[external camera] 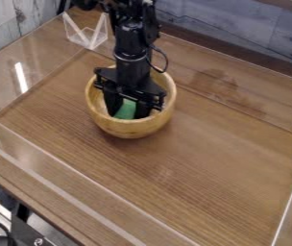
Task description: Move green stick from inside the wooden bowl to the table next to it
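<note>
Claw: pointed straight down inside wooden bowl, black fingers clamped on green stick.

Table: dark-brown wood grain, fills most of view. Clear acrylic walls along its edges, nearest one at 7 o'clock.

Arm: black, descends from 12 o'clock into bowl.

Wooden bowl: round, light tan, thick-walled; sits on table at roughly 11 o'clock from view centre, upright.

Green stick: bright green, inside bowl, between fingers, partly hidden by them. Contact with bowl floor: cannot tell. Position relative to bowl centre: slightly toward 6 o'clock. Not on bare table surface.
</note>
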Action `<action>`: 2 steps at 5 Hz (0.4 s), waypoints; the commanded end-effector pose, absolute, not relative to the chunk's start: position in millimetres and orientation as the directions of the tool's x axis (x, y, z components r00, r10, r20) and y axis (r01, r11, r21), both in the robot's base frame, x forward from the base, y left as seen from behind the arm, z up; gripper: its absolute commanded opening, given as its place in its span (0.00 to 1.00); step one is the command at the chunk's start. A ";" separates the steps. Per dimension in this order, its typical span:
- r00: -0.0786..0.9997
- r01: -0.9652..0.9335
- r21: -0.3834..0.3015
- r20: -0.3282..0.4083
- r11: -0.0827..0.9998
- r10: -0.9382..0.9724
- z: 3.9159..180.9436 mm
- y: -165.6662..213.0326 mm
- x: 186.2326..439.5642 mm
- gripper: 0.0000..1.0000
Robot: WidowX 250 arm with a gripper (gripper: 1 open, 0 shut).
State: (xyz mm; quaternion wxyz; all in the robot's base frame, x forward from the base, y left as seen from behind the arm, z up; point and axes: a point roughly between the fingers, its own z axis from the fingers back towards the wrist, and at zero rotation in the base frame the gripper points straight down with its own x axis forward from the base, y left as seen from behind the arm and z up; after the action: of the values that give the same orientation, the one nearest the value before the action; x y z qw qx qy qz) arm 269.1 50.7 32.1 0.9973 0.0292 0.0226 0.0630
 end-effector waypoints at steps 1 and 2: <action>0.992 -0.123 0.054 0.010 0.991 0.122 47.1 51.8 277.9 0.00; 0.992 -0.124 0.046 0.007 0.991 0.124 48.5 50.7 277.9 0.00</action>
State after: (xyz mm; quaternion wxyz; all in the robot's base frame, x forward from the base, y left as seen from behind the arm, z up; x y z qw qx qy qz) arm 267.7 48.3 32.6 0.9972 0.0204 0.0291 0.0660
